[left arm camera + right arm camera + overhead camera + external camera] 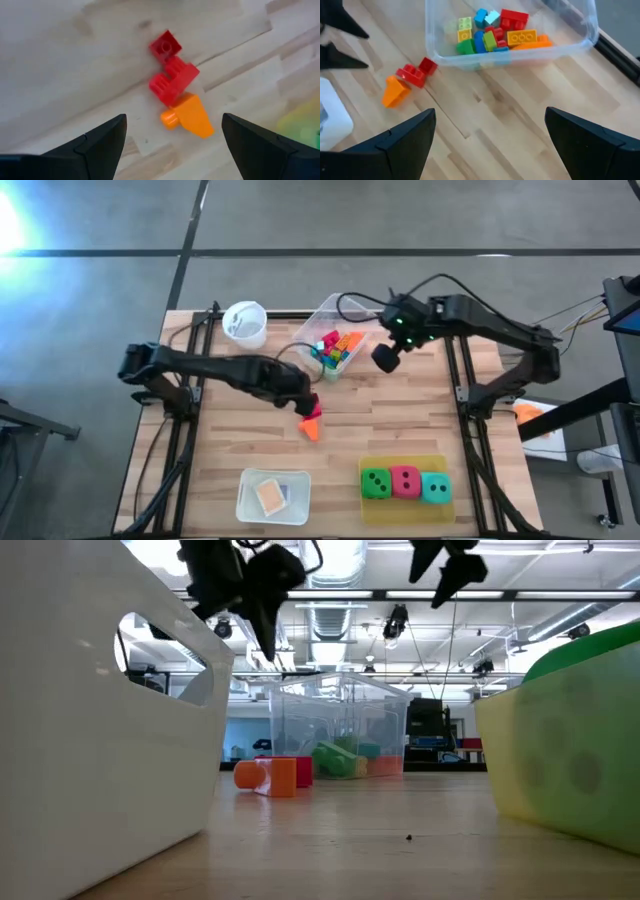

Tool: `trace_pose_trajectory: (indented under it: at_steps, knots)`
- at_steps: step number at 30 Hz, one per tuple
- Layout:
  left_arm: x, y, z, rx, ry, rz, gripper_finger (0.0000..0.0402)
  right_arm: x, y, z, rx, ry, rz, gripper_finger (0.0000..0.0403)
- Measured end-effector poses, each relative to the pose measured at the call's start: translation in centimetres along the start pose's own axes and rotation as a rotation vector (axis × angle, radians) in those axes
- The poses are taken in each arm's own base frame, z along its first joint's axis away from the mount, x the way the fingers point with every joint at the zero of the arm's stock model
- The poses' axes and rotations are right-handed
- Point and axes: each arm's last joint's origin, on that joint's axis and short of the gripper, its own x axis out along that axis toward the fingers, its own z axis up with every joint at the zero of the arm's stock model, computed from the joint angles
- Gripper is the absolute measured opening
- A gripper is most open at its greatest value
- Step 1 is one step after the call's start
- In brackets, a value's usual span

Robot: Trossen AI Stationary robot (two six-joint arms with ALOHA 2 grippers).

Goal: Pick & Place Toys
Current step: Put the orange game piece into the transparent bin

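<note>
Beneath the spread left claw [172,137], red blocks [172,80] touch an orange block [192,117].

The bench [250,460] has open wood through its middle, from the loose blocks [312,423] toward 3 o'clock as far as the right arm's frame, and down toward 6 o'clock between the white tray [272,496] and the yellow tray [405,505] holding three dice [405,482]. The left claw [172,137] hangs spread-fingered right over the loose blocks, closing off the drop from above there. At 12 o'clock from them the clear tub [337,330] blocks the way, its walls ringing the blocks [490,35] inside; the right claw [490,145] hovers wide just beside it at 3 o'clock. The white cup [245,323] stands at 11 o'clock, apart from the tub
</note>
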Motion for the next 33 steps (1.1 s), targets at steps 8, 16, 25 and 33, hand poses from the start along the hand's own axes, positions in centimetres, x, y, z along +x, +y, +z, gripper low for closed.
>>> trace_pose_trajectory:
  at_steps: [8, 16, 25, 33]
  knots:
    - [4.7, -2.6, -2.0, -0.046, 0.036, -0.017, 0.0329, -2.0, -1.0, -3.3, 0.061, -0.094, 0.059, 0.0369]
    - [8.0, -3.0, -2.9, -0.115, 0.06, 0.051, 0.0329, -2.6, -1.7, -4.5, 0.077, -0.136, 0.089, 0.0369]
    - [11.1, -3.3, -3.4, -0.151, 0.064, 0.078, 0.0329, -2.3, -1.6, -4.3, 0.034, -0.126, 0.083, 0.0369]
    - [12.2, -3.4, -3.7, -0.116, 0.119, 0.081, 0.0329, -2.1, -1.6, -4.5, -0.004, -0.119, 0.075, 0.0369]
